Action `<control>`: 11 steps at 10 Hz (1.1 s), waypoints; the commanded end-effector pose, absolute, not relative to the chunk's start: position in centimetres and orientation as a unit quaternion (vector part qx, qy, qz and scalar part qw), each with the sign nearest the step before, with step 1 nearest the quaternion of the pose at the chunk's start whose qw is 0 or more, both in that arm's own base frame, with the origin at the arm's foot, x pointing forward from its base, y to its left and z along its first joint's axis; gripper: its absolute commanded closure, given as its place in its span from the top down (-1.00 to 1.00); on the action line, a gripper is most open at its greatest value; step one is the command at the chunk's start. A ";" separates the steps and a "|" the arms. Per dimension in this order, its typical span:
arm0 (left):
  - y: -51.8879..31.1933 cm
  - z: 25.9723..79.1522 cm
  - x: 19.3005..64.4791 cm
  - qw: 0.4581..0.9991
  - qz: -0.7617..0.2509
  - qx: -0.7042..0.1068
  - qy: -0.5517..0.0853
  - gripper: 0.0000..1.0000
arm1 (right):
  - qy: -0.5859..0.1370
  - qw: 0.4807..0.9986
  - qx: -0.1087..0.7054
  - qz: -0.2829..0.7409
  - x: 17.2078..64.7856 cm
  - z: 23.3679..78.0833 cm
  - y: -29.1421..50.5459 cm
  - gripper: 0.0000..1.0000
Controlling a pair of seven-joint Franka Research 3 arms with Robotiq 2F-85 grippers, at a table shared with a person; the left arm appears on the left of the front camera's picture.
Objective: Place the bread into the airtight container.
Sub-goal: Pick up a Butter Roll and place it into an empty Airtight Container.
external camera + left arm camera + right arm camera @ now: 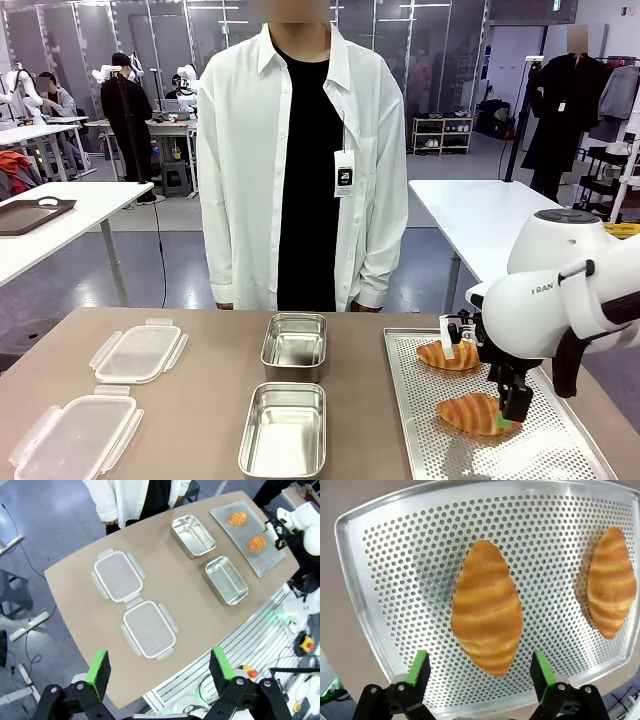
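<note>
Golden, the near croissant (486,612) lies on the right-hand tray (395,545) with the right gripper (479,662) hanging spread wide just above it, seemingly ready to pinch, the empty steel container (284,428) waiting to its left.

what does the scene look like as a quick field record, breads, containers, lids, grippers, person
bread: golden near croissant and far croissant, on perforated metal tray
containers: near steel container, far steel container, rectangular, empty
lids: near clear plastic lid, far clear plastic lid, left of containers
right gripper: open, over near croissant
left gripper: open, raised high
person: standing at far side
</note>
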State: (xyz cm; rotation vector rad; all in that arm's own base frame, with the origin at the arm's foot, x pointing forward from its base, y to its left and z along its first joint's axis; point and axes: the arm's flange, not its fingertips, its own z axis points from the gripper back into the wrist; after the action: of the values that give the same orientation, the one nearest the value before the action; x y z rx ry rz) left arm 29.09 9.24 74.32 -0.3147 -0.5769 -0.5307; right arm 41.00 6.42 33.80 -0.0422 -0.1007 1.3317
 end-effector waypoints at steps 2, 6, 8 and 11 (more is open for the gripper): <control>9.3 74.6 29.0 0.911 -0.266 -0.146 -0.279 1.00 | -0.065 0.767 -0.004 0.638 41.8 32.5 6.2 1.00; 9.3 74.6 29.0 0.911 -0.266 -0.146 -0.279 1.00 | -0.063 0.761 -0.008 0.646 43.0 31.3 6.4 1.00; 9.3 74.6 29.0 0.911 -0.266 -0.146 -0.279 1.00 | -0.057 0.764 0.001 0.643 43.1 30.7 6.9 1.00; 9.3 74.6 29.0 0.911 -0.266 -0.146 -0.279 1.00 | -0.043 0.760 -0.005 0.648 43.0 29.2 7.2 1.00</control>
State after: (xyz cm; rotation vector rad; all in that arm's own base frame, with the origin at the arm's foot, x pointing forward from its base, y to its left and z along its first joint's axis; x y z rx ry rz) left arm 29.09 9.24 74.32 -0.3146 -0.5769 -0.5307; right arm 42.49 7.38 29.73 0.0022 -0.0817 1.3947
